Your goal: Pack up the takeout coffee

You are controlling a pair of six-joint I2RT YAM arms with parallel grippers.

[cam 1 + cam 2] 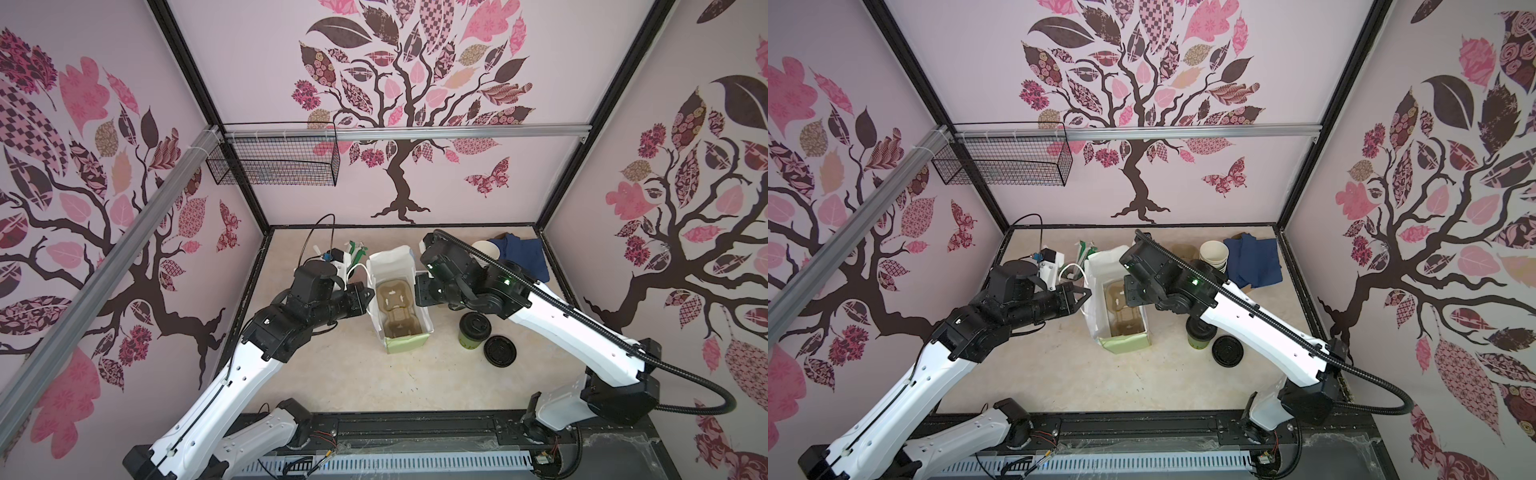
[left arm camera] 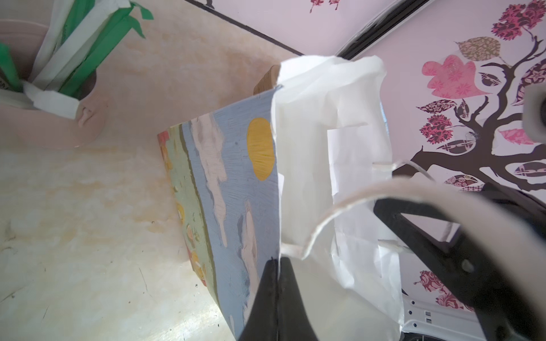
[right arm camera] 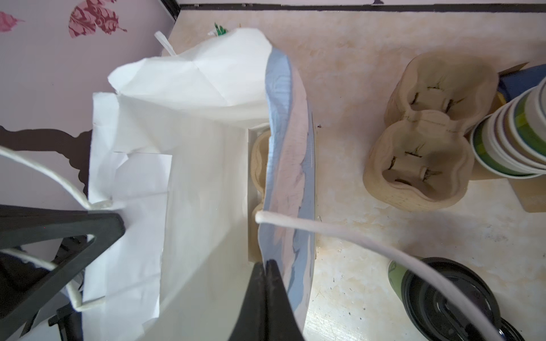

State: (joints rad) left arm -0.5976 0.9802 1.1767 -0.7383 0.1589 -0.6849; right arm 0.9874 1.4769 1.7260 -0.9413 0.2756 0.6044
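My left end effector (image 2: 276, 261) and right end effector (image 3: 266, 264) each pinch a wall of the bag (image 1: 405, 345), mid-frame, spreading its mouth for the coffee (image 1: 473, 332) standing at lower right.

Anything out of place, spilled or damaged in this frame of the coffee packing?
Nothing spilled or toppled. The paper bag has a creased, buckled far rim while the left gripper and right gripper pinch its opposite walls. The takeout coffee stands upright and lidded outside the bag, beside a loose black lid.
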